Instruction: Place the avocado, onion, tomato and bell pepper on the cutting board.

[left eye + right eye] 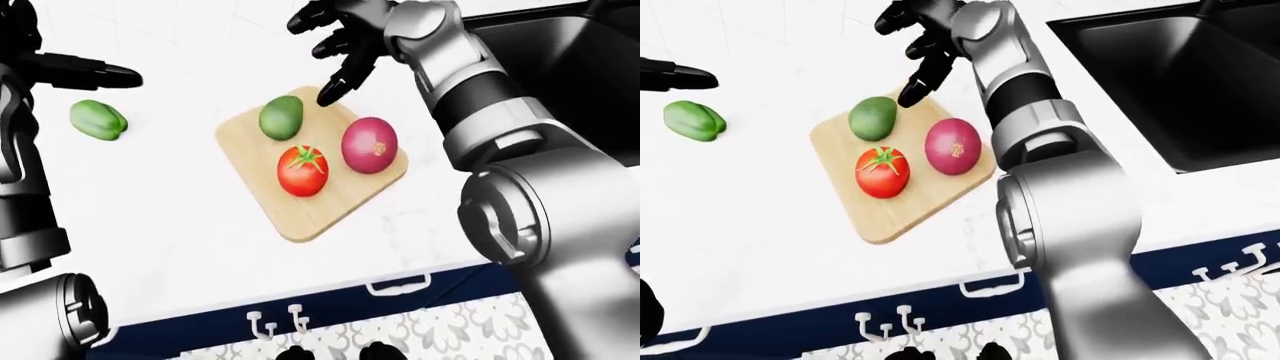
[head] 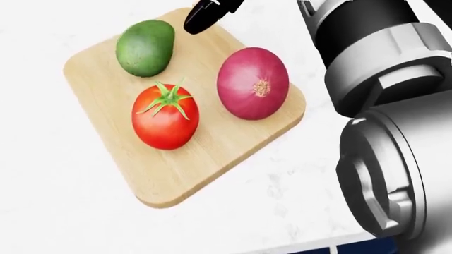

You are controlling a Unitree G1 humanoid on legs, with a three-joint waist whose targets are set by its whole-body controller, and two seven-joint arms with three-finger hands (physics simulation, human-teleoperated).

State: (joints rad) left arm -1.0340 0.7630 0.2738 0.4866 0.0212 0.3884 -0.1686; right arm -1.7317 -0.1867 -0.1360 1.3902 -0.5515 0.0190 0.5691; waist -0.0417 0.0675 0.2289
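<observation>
White marbled worktop (image 1: pixel 180 217) of a simulated kitchen, bounded at the bottom of the eye views by dark blue cabinet fronts (image 1: pixel 1200 255) with white handles; a black sink (image 1: pixel 1200 82) occupies the upper right of the right-eye view.

A pale wooden cutting board (image 2: pixel 176 169) with rounded corners lies tilted on the worktop. Three items rest on it. The avocado (image 2: pixel 145 47), dull green and pear-shaped, sits near the board's upper corner. The tomato (image 2: pixel 165 117), glossy red with a green star-shaped calyx, lies just below it, the two nearly touching. The onion (image 2: pixel 253 83), purple-red with a pale root end facing the camera, lies to the right of both, apart from them.

The bell pepper (image 1: pixel 98 120), bright green and lobed, lies on the bare worktop well to the left of the board.

The right hand (image 1: pixel 335 49) hangs above the board's upper edge with its black fingers (image 1: pixel 345 79) spread apart and empty; one fingertip points down near the avocado without visibly touching it. The silver right arm (image 1: pixel 530 217) fills the right side of the head view, covering the worktop there.

The left hand (image 1: pixel 85 73) enters from the left, above the bell pepper and clear of it; whether its fingers are apart or together cannot be told.
</observation>
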